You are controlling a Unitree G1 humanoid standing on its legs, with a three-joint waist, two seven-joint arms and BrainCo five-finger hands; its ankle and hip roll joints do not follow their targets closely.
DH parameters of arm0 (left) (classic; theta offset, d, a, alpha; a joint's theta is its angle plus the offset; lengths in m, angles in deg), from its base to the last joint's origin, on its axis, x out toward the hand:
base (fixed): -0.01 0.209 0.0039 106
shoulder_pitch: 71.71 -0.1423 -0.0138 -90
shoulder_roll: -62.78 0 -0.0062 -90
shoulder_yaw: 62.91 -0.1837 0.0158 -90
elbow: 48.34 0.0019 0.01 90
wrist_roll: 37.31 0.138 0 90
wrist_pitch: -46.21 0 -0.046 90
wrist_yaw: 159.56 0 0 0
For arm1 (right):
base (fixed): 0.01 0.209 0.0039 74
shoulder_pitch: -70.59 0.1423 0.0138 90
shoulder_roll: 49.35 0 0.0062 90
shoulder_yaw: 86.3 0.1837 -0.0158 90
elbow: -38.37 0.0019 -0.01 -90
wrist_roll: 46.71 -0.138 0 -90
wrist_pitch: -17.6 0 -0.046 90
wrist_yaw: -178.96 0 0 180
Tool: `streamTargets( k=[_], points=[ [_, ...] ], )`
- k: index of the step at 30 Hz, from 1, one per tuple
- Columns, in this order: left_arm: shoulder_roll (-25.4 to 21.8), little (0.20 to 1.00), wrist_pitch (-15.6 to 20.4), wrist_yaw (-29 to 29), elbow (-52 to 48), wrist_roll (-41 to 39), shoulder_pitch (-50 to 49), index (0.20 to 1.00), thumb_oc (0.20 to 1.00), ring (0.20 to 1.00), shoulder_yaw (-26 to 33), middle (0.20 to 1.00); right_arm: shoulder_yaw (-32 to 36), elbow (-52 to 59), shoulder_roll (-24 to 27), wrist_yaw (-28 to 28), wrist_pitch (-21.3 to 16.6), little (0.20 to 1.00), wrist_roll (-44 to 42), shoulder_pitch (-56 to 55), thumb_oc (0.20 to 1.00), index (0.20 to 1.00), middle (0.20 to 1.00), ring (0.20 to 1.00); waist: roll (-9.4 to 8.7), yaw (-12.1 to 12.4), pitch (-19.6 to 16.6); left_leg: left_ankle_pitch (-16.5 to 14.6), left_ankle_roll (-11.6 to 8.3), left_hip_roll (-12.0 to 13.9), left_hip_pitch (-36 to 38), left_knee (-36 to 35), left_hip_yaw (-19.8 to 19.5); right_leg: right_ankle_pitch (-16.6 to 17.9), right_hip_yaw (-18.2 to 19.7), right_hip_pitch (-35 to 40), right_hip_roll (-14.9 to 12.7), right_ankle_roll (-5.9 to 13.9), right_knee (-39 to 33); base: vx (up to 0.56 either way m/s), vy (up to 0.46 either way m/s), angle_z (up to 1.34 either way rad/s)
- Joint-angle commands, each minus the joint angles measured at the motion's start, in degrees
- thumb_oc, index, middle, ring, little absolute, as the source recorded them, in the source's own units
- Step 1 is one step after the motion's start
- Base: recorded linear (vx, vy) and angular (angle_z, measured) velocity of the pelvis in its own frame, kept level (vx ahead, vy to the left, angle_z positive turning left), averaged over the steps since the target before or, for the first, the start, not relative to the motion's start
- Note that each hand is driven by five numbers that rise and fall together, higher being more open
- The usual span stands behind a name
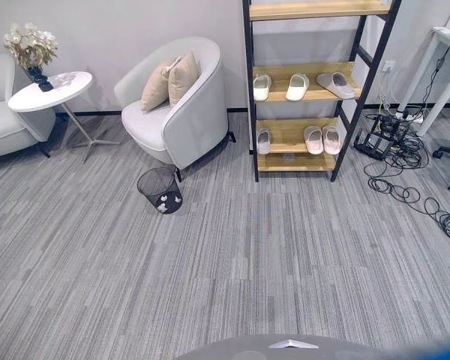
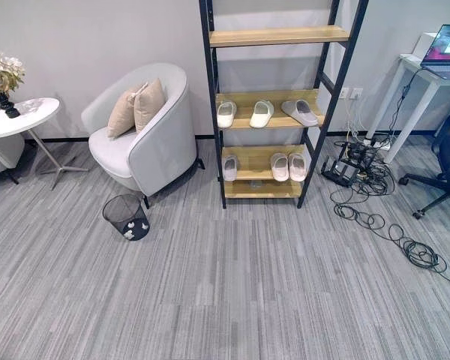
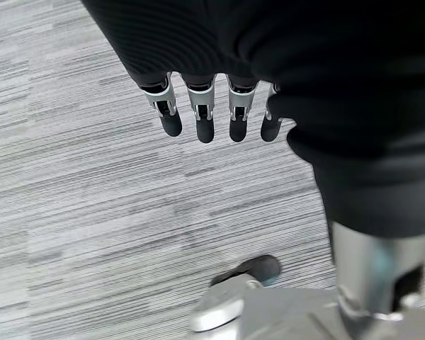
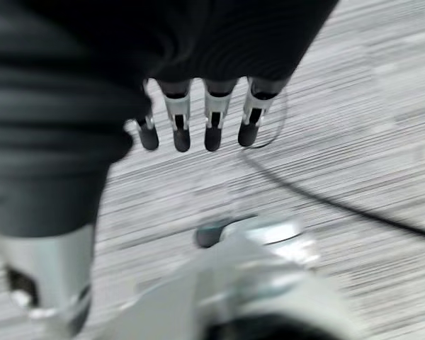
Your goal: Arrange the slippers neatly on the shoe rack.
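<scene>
The shoe rack (image 1: pixel 296 90) is standing against the wall, carrying six pale slippers (image 2: pixel 261 113) across two shelves; they are probably light, soft foam, best pinched at the heel. Left hand (image 3: pixel 205 113) and right hand (image 4: pixel 198 120) are hanging with fingers straight, holding nothing.

Each hand, left hand (image 3: pixel 219 106) and right hand (image 4: pixel 198 113), shows silver fingers with dark tips under a dark ribbed cover.

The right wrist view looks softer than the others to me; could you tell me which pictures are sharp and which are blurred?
Right wrist view: smeared as if by motion, the right hand and carpet streaked. Left wrist view: crisp, the left hand and carpet lines clear. Both eye views: sharp and evenly lit, the shoe rack and its slippers distinct, no strong glare.
</scene>
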Motion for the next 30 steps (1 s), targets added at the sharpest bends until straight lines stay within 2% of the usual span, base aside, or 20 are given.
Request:
streamTargets(
  k=[1, 7, 9, 10, 11, 16, 18, 19, 20, 21, 23, 24, 25, 28, 29, 30],
  points=[
    [2.0, 1.0, 3.3, 1.4, -1.1, 0.2, 2.6, 1.0, 1.0, 1.0, -0.8, 1.0, -0.6, -1.5, -3.9, -0.4, 0.0, 1.0, -2.2, 0.9, 1.0, 1.0, 1.0, 1.0, -2.0, -0.8, -2.3, 4.3, -4.52, 4.1, -4.6, 0.0, -5.0, 2.3, 0.7, -0.6, -4.2, 3.35, 0.6, 0.0, 0.0, 0.0],
    [3.8, 1.0, 3.5, 3.4, -0.2, -0.1, 4.5, 1.0, 1.0, 1.0, -2.8, 1.0, -2.8, -0.4, -5.5, -1.2, 0.3, 1.0, -2.0, 2.1, 1.0, 1.0, 1.0, 1.0, -1.85, -1.5, -1.6, 4.3, -4.66, 4.3, -4.7, 0.0, -4.3, 2.4, 0.8, -0.7, -4.0, 3.2, 0.6, 0.01, -0.039, -0.01],
    [4.7, 1.0, 1.4, 3.7, 2.9, 4.0, 6.7, 1.0, 1.0, 1.0, -7.9, 1.0, -4.1, 0.6, -5.4, -1.7, 0.6, 1.0, -0.9, 3.2, 1.0, 1.0, 1.0, 1.0, -1.7, -3.0, -1.3, 4.1, -5.17, 5.0, -4.4, 0.0, -2.9, 2.7, 2.6, -1.3, -3.3, 2.6, 0.6, 0.03, -0.148, -0.11],
    [4.7, 1.0, 1.4, 3.7, 3.0, 4.0, 6.7, 1.0, 1.0, 1.0, -7.9, 1.0, -4.1, 0.6, -5.4, -1.7, 0.6, 1.0, -0.9, 3.2, 1.0, 1.0, 1.0, 1.0, -1.69, -2.9, -1.2, 4.0, -5.18, 5.0, -4.4, 0.0, -2.8, 2.7, 2.8, -1.3, -3.3, 2.59, 0.6, 0.07, -0.227, -0.46],
    [5.8, 1.0, 0.7, 4.0, 2.7, 5.5, 8.6, 1.0, 1.0, 1.0, -10.1, 1.0, -4.0, 0.7, -5.2, -1.7, 0.7, 1.0, -0.9, 3.7, 1.0, 1.0, 1.0, 1.0, -1.31, -4.2, -1.0, 3.8, -5.89, 5.9, -3.9, 0.0, -1.9, 2.9, 4.1, -1.8, -2.6, 1.47, 0.9, 0.06, -0.161, -0.6],
    [6.4, 1.0, 0.6, 5.9, -0.8, 10.1, 12.3, 1.0, 1.0, 1.0, -14.3, 1.0, -5.3, -3.4, -2.3, -0.7, 2.2, 1.0, 1.4, 3.7, 1.0, 1.0, 1.0, 1.0, -0.21, -4.9, 0.3, 4.3, -7.66, 7.7, -3.9, 0.0, -0.9, 1.4, 5.1, -4.9, -1.3, -0.4, 4.4, 0.01, -0.165, -0.28],
    [7.2, 1.0, 1.0, 6.5, -2.7, 10.0, 13.2, 1.0, 1.0, 1.0, -13.8, 1.0, -7.4, -4.4, -2.6, -1.4, 3.0, 1.0, 2.3, 3.7, 1.0, 1.0, 1.0, 1.0, -1.08, -4.7, 1.0, 1.3, -8.61, 8.0, -5.2, 6.5, -0.8, 0.7, 4.8, -4.9, -1.7, -1.13, 5.7, 0.05, -0.2, -0.02],
    [7.6, 1.0, 1.4, 6.3, -3.4, 10.6, 13.0, 1.0, 1.0, 1.0, -13.9, 1.0, -8.8, -4.6, -2.8, -2.1, 3.5, 1.0, 2.9, 4.0, 1.0, 1.0, 1.0, 1.0, -2.11, -4.3, 1.7, -0.7, -9.15, 7.7, -7.7, 14.6, -0.7, 0.5, 4.7, -4.5, -2.4, -1.3, 6.4, 0.08, -0.206, 0.13],
    [7.7, 1.0, 1.3, 6.6, -3.5, 11.0, 13.1, 1.0, 1.0, 1.0, -14.2, 1.0, -9.2, -4.5, -2.8, -2.3, 3.6, 1.0, 3.1, 4.2, 1.0, 1.0, 1.0, 1.0, -2.43, -4.1, 2.1, -0.3, -8.84, 7.0, -9.7, 18.5, -1.3, 0.3, 4.4, -4.4, -2.6, -1.31, 6.8, 0.1, -0.171, 0.17],
    [7.7, 1.0, 1.4, 6.9, -3.4, 11.3, 13.0, 1.0, 1.0, 1.0, -14.4, 1.0, -9.7, -4.2, -2.9, -2.6, 3.9, 1.0, 3.4, 4.8, 1.0, 1.0, 1.0, 1.0, -2.53, -3.9, 2.5, -0.1, -8.07, 5.2, -11.5, 20.6, -2.8, 0.2, 4.3, -4.6, -2.6, -1.27, 7.1, 0.09, -0.081, 0.2],
    [7.9, 1.0, 1.6, 7.3, -2.6, 11.2, 13.0, 1.0, 1.0, 1.0, -14.1, 1.0, -10.2, -3.7, -2.9, -2.5, 3.8, 1.0, 3.4, 5.2, 1.0, 1.0, 1.0, 1.0, -2.76, -3.0, 2.8, -0.2, -6.59, 0.3, -15.8, 19.5, -6.2, -0.3, 4.9, -4.1, -2.0, -1.55, 6.6, 0.19, -0.035, 0.13],
    [8.2, 1.0, 1.9, 7.3, -1.5, 10.7, 12.3, 1.0, 1.0, 1.0, -13.7, 1.0, -9.7, -3.1, -3.0, -2.1, 3.4, 1.0, 2.4, 5.8, 1.0, 1.0, 1.0, 1.0, -2.41, -2.5, 3.0, 2.5, -6.3, -0.1, -16.8, 14.4, -6.7, -0.7, 5.4, -2.3, -1.2, -1.36, 5.6, 0.3, -0.006, 0.0],
    [8.0, 1.0, 2.0, 7.4, -1.2, 10.9, 11.8, 1.0, 1.0, 1.0, -13.7, 1.0, -9.6, -2.4, -3.4, -2.0, 3.2, 1.0, 1.6, 6.0, 1.0, 1.0, 1.0, 1.0, -2.37, -2.2, 3.5, 4.6, -5.96, -0.1, -18.5, 12.9, -6.0, -0.9, 5.6, -0.5, -0.9, -1.4, 5.1, 0.34, 0.008, -0.09],
    [7.1, 1.0, 1.8, 8.0, 0.9, 10.1, 10.7, 1.0, 1.0, 1.0, -12.5, 1.0, -10.4, -0.9, -3.9, -1.5, 2.6, 1.0, 1.2, 6.4, 1.0, 1.0, 1.0, 1.0, -2.74, -0.7, 4.5, 6.1, -5.41, -0.7, -20.7, 10.6, -6.3, -2.7, 8.6, 3.9, 0.3, -1.58, 4.3, 0.34, 0.013, -0.19],
    [6.2, 1.0, 0.9, 8.1, 2.8, 10.0, 9.3, 1.0, 1.0, 1.0, -11.8, 1.0, -10.8, -0.5, -4.2, -1.2, 2.4, 1.0, 2.2, 6.3, 1.0, 1.0, 1.0, 1.0, -2.49, -0.1, 3.6, 6.7, -4.32, -0.1, -18.1, 8.9, -7.4, -3.7, 10.4, 5.4, 1.3, -1.26, 4.4, 0.31, 0.038, -0.66],
    [6.2, 1.0, 0.9, 8.1, 2.8, 10.0, 9.2, 1.0, 1.0, 1.0, -11.8, 1.0, -10.8, -0.5, -4.2, -1.2, 2.4, 1.0, 2.2, 6.3, 1.0, 1.0, 1.0, 1.0, -2.55, -0.1, 3.8, 6.7, -4.3, -0.1, -17.9, 8.8, -7.4, -3.8, 10.4, 5.6, 1.2, -1.25, 4.4, 0.42, 0.12, -0.99]
  ],
)
